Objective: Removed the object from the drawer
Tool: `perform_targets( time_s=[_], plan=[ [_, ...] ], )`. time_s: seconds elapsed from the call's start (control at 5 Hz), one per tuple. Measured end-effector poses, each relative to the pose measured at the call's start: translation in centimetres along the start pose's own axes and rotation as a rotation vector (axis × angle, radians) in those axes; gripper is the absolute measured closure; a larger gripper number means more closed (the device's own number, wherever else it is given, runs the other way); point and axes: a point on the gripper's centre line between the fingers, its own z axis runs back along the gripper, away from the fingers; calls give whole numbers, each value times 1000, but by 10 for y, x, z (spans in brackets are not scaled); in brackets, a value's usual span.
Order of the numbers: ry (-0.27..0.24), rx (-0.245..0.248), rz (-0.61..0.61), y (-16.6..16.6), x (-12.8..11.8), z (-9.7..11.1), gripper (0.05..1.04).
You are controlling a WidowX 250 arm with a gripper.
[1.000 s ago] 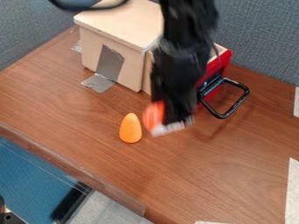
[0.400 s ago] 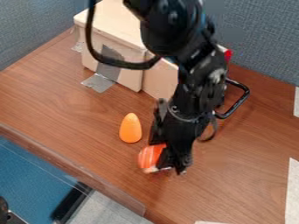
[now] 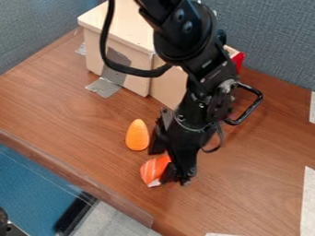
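The gripper [image 3: 165, 164] is positioned low over the wood table [image 3: 258, 184], right of the view's centre line at its wrist and angled toward the lower left. Its fingers are spread apart, at the upper and right sides of the orange-and-white striped object [image 3: 150, 171]. The object is located at table level, at the fingertips; whether it is touched by either finger cannot be told.

The orange egg-shaped object [image 3: 137, 135] is stood just beside the upper-left finger, and clearance on that side is narrow. Above the wrist, the black handle [image 3: 251, 108] of the red drawer [image 3: 239, 60] is partly covered by the arm; contact cannot be determined. The pale wooden box [image 3: 117, 46] is situated behind the gripper. Wider table area is provided to the right, bounded by pale strips [image 3: 308, 198], and to the left, as far as the front edge [image 3: 73, 179], which is run diagonally across the lower left.

The surface is finished in reddish-brown grain. Silver tape [image 3: 103, 87] is applied to the box and table. The work area is backed by blue-grey fabric partitions [image 3: 271, 41]. Beyond the front edge, a blue surface [image 3: 31, 184] is seen.
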Motion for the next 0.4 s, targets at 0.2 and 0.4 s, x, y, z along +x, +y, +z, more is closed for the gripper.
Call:
perform_targets(
  time_s=[0.2,0.4],
  plan=[
    [4,-65,50,11,-7,19,74],
    [-16,-127,99,25,-12,53,79]
  ],
)
